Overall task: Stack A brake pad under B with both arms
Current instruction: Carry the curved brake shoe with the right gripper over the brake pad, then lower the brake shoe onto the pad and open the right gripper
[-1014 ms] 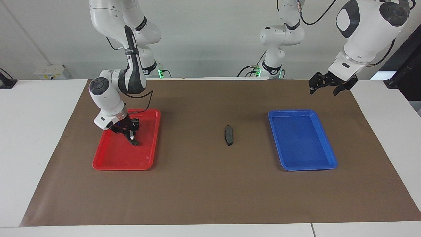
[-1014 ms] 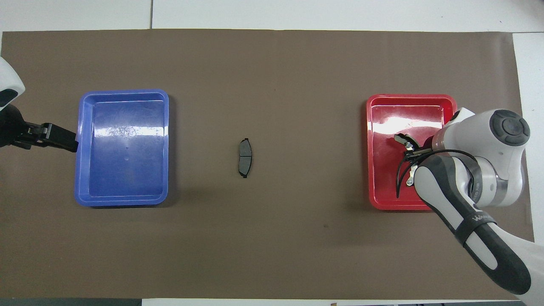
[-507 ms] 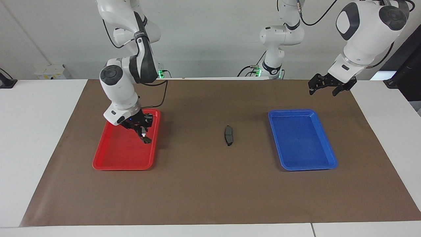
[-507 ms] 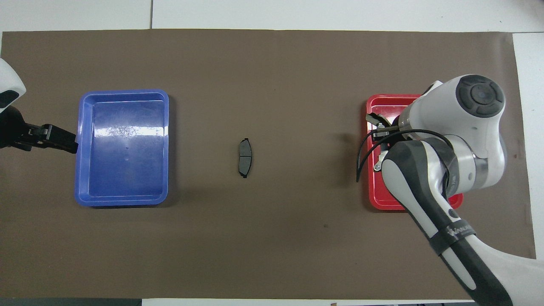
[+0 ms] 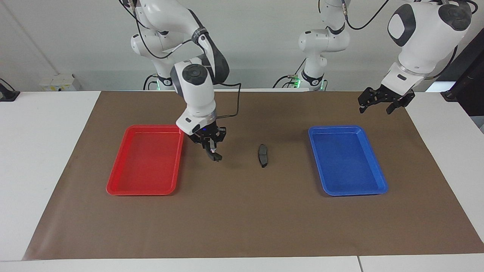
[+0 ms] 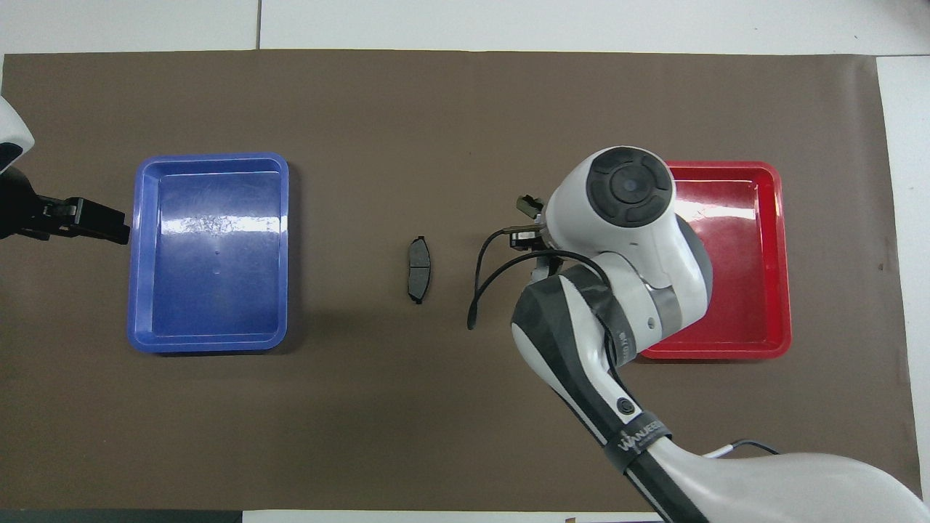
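Observation:
The small dark-grey brake pad A [image 5: 263, 155] lies flat on the brown mat midway between the two trays; it also shows in the overhead view [image 6: 418, 269]. My right gripper [image 5: 210, 148] hangs over the mat between the red tray and pad A. It is shut on a dark curved piece with a silvery glint, brake shoe B [image 5: 215, 155], held well above the mat. In the overhead view the right arm's wrist hides most of this gripper and B. My left gripper [image 5: 381, 102] is open and empty, raised over the mat at the left arm's end, and waits.
An empty red tray [image 5: 113, 187] sits toward the right arm's end and an empty blue tray [image 5: 382, 187] toward the left arm's end. The brown mat [image 5: 242, 219] covers the white table. A black cable [image 6: 483, 283] loops from the right wrist.
My right gripper has lifted the dark piece out of the red tray and carried it over the mat toward pad A. The left gripper has barely shifted.

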`<state>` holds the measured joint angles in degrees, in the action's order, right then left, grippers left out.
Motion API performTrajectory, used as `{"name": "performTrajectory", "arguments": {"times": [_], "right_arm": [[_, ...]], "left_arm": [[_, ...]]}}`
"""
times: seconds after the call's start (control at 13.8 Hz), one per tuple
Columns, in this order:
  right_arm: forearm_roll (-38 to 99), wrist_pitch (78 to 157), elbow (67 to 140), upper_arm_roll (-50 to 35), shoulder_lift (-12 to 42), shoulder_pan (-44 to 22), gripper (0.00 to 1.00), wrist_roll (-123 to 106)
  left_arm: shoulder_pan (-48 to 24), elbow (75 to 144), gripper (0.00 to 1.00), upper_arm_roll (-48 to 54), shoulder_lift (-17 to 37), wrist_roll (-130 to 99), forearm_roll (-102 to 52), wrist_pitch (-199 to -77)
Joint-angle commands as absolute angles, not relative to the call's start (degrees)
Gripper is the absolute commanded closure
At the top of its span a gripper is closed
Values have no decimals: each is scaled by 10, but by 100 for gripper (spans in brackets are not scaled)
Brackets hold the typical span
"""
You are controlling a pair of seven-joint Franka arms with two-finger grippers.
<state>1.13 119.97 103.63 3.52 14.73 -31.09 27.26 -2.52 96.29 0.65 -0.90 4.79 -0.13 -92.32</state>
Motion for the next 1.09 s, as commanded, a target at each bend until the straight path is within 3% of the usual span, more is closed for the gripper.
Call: {"name": "performTrajectory", "arguments": {"times": [0.0, 0.36, 1.01], "right_arm": [[18, 1171, 919, 39, 239, -348, 100, 330], [20, 1222, 916, 37, 275, -396, 100, 377], [19, 1283, 917, 10, 313, -401, 100, 390]], "left_arm": [[-11, 974, 0, 11, -15, 55, 5, -932], [-10, 973, 0, 11, -15, 55, 5, -932], [-11, 973, 0, 11, -15, 54, 5, -933]]}}
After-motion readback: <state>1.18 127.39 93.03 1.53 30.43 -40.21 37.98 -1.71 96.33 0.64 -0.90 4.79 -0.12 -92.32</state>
